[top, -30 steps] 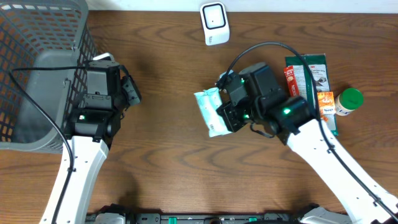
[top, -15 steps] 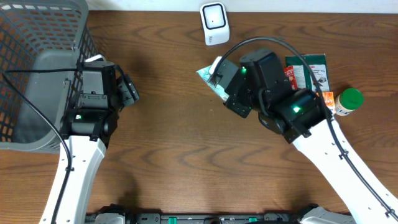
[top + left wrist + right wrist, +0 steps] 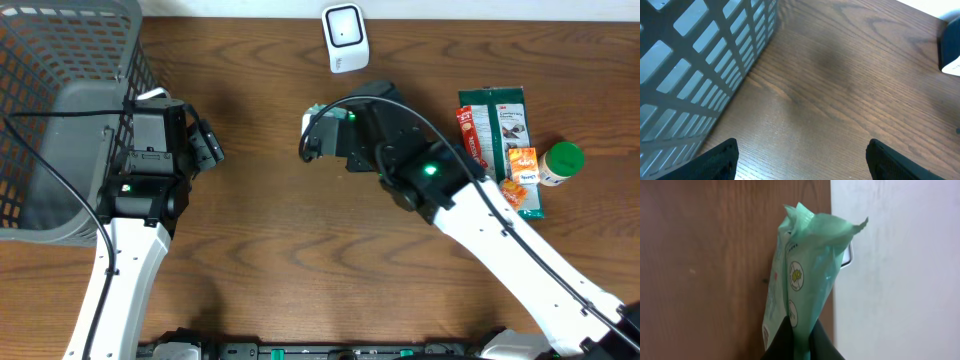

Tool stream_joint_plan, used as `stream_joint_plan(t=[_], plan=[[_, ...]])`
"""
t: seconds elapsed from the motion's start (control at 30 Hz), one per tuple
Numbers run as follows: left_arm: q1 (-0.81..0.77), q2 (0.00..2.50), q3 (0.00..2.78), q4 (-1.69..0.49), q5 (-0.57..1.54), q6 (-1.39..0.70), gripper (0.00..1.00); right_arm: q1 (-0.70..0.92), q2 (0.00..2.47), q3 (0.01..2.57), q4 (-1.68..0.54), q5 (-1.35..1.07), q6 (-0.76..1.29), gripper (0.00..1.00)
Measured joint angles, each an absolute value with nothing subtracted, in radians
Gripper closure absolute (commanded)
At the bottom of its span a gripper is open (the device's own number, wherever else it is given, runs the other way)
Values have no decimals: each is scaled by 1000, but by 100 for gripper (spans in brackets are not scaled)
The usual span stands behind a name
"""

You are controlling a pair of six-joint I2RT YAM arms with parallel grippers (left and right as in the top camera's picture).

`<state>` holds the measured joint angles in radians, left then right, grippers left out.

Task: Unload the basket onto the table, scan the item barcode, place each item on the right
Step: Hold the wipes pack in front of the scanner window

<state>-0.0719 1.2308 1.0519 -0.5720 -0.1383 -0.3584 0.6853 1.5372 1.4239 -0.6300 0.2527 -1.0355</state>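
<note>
The pack is a soft, pale green pouch with small round printed marks down its face. It hangs clear of the desk, pinched at one end between the dark fingers of the right gripper. Its crimped free end is crumpled and points toward the far edge. From above only a sliver of the pack shows, over the far middle of the desk. The scanner is a small white block with rounded corners and a dark-framed window. It stands at the far edge near the middle. The pack is near it, slightly left of it and toward the near edge, not touching.
</note>
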Motion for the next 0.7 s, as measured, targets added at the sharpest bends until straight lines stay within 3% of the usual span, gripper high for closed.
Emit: stream_joint_plan(t=[0.27, 0.5, 0.7], plan=[[-72, 1231, 1052, -573, -138, -358, 17, 689, 1649, 1427, -390, 377, -1253, 99], [-72, 1231, 1052, -572, -138, -358, 18, 666, 1870, 1432, 26, 492, -1490, 99], [-72, 1232, 1052, -572, -138, -358, 17, 627, 2045, 1544, 94, 550, -1613, 99]])
